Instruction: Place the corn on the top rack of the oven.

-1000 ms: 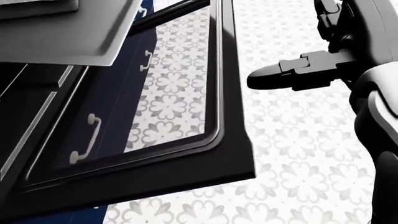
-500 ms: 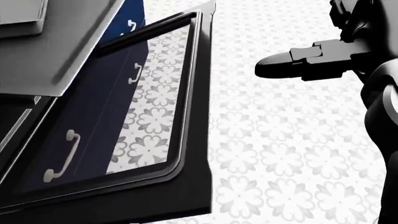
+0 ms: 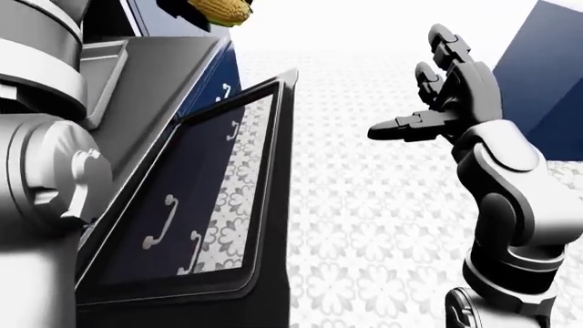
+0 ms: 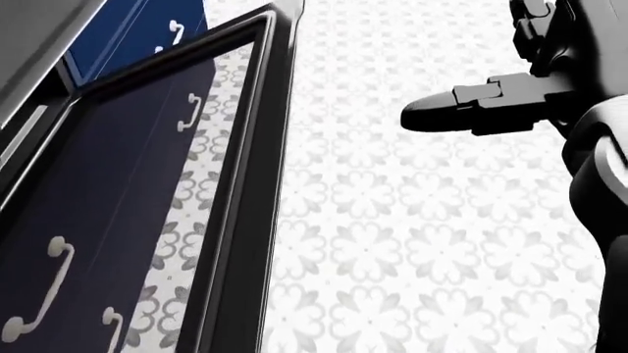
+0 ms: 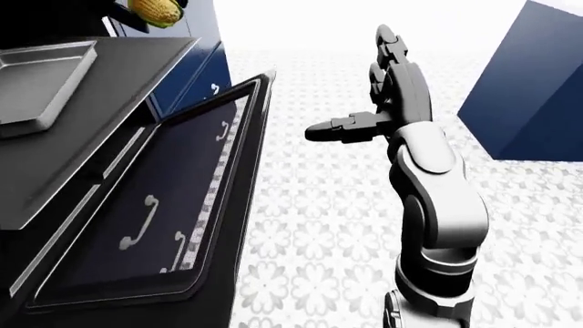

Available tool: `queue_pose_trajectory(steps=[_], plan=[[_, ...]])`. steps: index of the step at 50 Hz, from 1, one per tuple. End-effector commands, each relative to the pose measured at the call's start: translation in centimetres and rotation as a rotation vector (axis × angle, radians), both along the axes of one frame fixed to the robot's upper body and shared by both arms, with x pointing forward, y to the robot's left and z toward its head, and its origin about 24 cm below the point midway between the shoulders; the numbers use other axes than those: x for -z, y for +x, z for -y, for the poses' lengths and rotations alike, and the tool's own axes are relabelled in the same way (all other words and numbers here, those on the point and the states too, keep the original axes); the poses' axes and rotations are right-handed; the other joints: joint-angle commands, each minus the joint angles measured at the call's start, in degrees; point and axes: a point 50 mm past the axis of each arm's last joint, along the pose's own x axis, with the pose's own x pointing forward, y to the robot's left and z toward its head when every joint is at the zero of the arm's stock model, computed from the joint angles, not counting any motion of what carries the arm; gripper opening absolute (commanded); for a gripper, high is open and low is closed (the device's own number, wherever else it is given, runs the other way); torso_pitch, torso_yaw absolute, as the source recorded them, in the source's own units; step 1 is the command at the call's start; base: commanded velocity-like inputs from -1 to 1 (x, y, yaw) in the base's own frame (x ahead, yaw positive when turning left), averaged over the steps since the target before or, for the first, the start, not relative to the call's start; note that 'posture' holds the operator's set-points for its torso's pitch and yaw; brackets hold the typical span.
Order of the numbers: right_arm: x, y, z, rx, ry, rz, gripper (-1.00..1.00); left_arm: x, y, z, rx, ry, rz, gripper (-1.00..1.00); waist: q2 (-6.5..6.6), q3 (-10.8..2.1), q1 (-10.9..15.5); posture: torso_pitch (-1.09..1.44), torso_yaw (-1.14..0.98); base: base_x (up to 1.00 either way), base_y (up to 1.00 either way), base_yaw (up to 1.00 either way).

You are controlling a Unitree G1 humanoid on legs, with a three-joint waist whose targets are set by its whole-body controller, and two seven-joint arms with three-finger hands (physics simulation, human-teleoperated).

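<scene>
The corn (image 3: 219, 9) sits at the very top left of my eye views, up by my left arm (image 3: 41, 171). My left hand itself is cut off by the frame, so I cannot tell whether its fingers are closed round the cob or only near it. Below it the oven door (image 5: 173, 205) hangs open, its glass showing the cabinet handles and patterned floor (image 4: 412, 243). A flat tray (image 5: 41, 75) lies on the dark stove top above the door. I cannot see the oven's racks from here.

My right hand (image 3: 456, 96) is out over the floor, well apart from the door, fingers (image 3: 401, 127) spread and holding nothing.

My worry is the blind reach: with the cavity out of sight, I could set the cob on the wrong rack, knock the door edge, or let it roll off onto the floor.
</scene>
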Motion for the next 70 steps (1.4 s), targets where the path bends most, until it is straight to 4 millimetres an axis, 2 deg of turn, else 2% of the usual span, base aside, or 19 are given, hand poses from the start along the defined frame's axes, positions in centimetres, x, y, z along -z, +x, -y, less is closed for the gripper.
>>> queue_pose_trajectory(steps=[1,6,8,11,13,16,18,23,24,25,28,38,41,44,47,48,54,61,70], plan=[[-2.1,-0.9,0.4,0.02,-0.003,0.12,1.0,-3.1,-1.8,0.6,0.046,-0.039,0.129,-0.67,-0.1,-2.64,-0.45,0.0,0.0,0.0,0.0,0.0],[-2.0,-0.9,0.3,0.02,-0.009,0.115,1.0,-3.0,-1.8,0.6,0.047,-0.037,0.126,-0.68,-0.74,-0.45,-0.73,0.0,0.0,0.0,0.0,0.0],[-2.0,-0.9,0.3,0.02,-0.009,0.111,1.0,-3.1,-1.8,0.7,0.047,-0.038,0.126,-0.68,-1.44,-1.64,-0.73,0.0,0.0,0.0,0.05,0.0],[-2.0,-0.9,0.3,0.018,-0.008,0.115,1.0,-3.1,-1.8,0.8,0.048,-0.036,0.125,-0.67,-8.74,-2.72,-0.9,0.0,0.0,0.0,0.32,0.0],[-1.9,-0.9,0.4,0.02,-0.007,0.114,1.0,-3.0,-1.7,0.8,0.048,-0.037,0.123,-0.67,-5.63,-2.09,-0.6,0.0,0.0,0.0,0.0,0.0],[-1.8,-0.8,0.3,0.018,-0.012,0.108,1.0,-3.0,-1.8,0.8,0.048,-0.036,0.124,-0.68,-3.1,-4.54,-0.86,0.0,0.0,0.0,0.21,0.0],[-1.9,-0.8,0.4,0.017,-0.01,0.114,1.0,-3.0,-1.7,0.7,0.047,-0.036,0.124,-0.68,-6.53,-3.92,-0.55,0.0,0.0,0.0,0.29,0.0],[-1.8,-0.8,0.3,0.019,-0.013,0.111,1.0,-3.0,-1.7,0.8,0.049,-0.036,0.123,-0.67,-0.19,-3.71,-1.44,0.0,0.0,0.0,0.0,0.0],[-1.9,-0.8,0.4,0.019,-0.013,0.109,1.0,-3.0,-1.7,0.8,0.05,-0.036,0.122,-0.67,-2.73,-2.93,-1.52,0.0,0.0,0.0,0.04,0.0],[-1.8,-0.8,0.3,0.019,-0.013,0.109,1.0,-3.0,-1.7,0.8,0.049,-0.037,0.122,-0.67,-1.23,-4.36,-1.44,0.0,0.0,0.0,0.39,0.0],[-1.9,-0.8,0.3,0.019,-0.013,0.112,1.0,-3.0,-1.7,0.8,0.049,-0.037,0.123,-0.68,-3.24,-3.62,-0.51,0.0,0.0,0.0,0.27,0.0],[-1.8,-0.8,0.4,0.02,-0.014,0.105,1.0,-2.8,-1.6,0.8,0.048,-0.036,0.116,-0.67,-2.41,-4.27,-0.46,0.0,0.0,0.0,0.04,0.0],[-1.8,-0.8,0.4,0.021,-0.014,0.103,1.0,-2.7,-1.5,0.9,0.048,-0.034,0.114,-0.67,-5.78,-3.5,0.42,0.0,0.0,0.0,0.84,0.0],[-1.9,-0.8,0.4,0.02,-0.014,0.109,1.0,-2.7,-1.5,0.9,0.049,-0.034,0.112,-0.67,-5.59,-3.89,0.48,0.0,0.0,-0.03,0.7,0.0],[-1.9,-0.8,0.4,0.019,-0.013,0.11,1.0,-2.7,-1.5,0.9,0.046,-0.033,0.113,-0.67,-0.18,-2.47,-1.25,0.0,0.0,0.0,0.0,0.0],[-1.8,-0.8,0.3,0.017,-0.013,0.109,1.0,-2.8,-1.6,0.9,0.046,-0.032,0.113,-0.66,2.76,-2.98,-1.31,0.0,0.0,0.0,0.0,0.0],[-1.7,-0.7,0.2,0.013,-0.017,0.103,1.0,-2.8,-1.6,0.4,0.033,-0.03,0.11,-0.65,-4.95,-1.66,-1.65,0.0,0.0,0.0,0.0,0.0],[-1.9,-0.8,0.2,0.013,-0.01,0.111,1.0,-2.8,-1.6,-1.0,-0.008,-0.032,0.106,-0.64,-2.39,-2.65,-1.35,0.0,0.0,0.0,0.0,0.0],[-1.7,-0.8,0.2,0.008,-0.011,0.111,1.0,-2.1,-1.7,-4.6,-0.107,-0.035,0.087,-0.58,-3.24,-2.9,-0.48,0.0,0.0,0.0,0.0,0.0]])
